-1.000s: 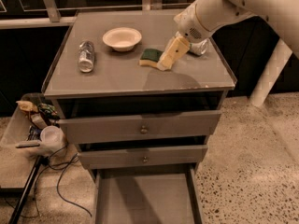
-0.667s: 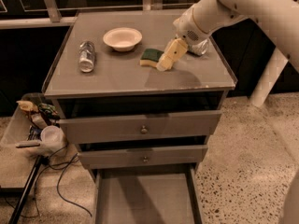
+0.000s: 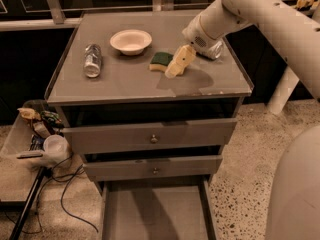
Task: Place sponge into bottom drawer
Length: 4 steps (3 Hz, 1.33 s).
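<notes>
Over the cabinet top [image 3: 125,81], gripper [image 3: 176,70] beside sponge [image 3: 160,59]

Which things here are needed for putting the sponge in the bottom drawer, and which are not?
Needed: sponge on the cabinet top; hand right beside it; bottom drawer, pulled out.
Not needed: bowl; can lying on its side; two upper drawers.

One camera only, high up, tilted steeply down at the front of the grey three-drawer cabinet [image 3: 150,136]. Close in: the cabinet fills the frame, and the open shallow grey bottom drawer [image 3: 155,211] is cropped at the lower edge. The pale two-finger gripper [image 3: 175,70] hangs over the cabinet top, upper centre-right of the frame.
</notes>
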Motion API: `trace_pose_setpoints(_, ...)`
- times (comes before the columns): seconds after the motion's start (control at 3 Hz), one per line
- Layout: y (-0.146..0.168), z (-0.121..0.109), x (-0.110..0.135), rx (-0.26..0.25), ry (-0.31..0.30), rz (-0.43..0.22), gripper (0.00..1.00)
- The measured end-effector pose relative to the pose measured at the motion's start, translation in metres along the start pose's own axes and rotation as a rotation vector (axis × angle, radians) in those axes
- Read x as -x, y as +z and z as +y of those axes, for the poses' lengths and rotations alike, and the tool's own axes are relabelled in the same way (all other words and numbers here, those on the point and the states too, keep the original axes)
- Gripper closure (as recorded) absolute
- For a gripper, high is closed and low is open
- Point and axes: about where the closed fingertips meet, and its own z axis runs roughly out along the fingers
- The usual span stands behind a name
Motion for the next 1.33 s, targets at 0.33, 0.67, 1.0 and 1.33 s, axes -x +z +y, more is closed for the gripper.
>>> trace_pose_setpoints(0.33, 0.011, -0.001, -0.002, 0.018, 0.010, 0.003, 0.00)
trace_pose_setpoints(0.67, 0.020, -0.001, -0.005, 0.036, 0.020, 0.005, 0.00)
trace_pose_setpoints(1.0, 0.026, 0.001, -0.009, 0.047, 0.030, 0.008, 0.00)
trace_pose_setpoints(1.33, 0.034, 0.005, -0.015, 0.063, 0.043, 0.015, 0.00)
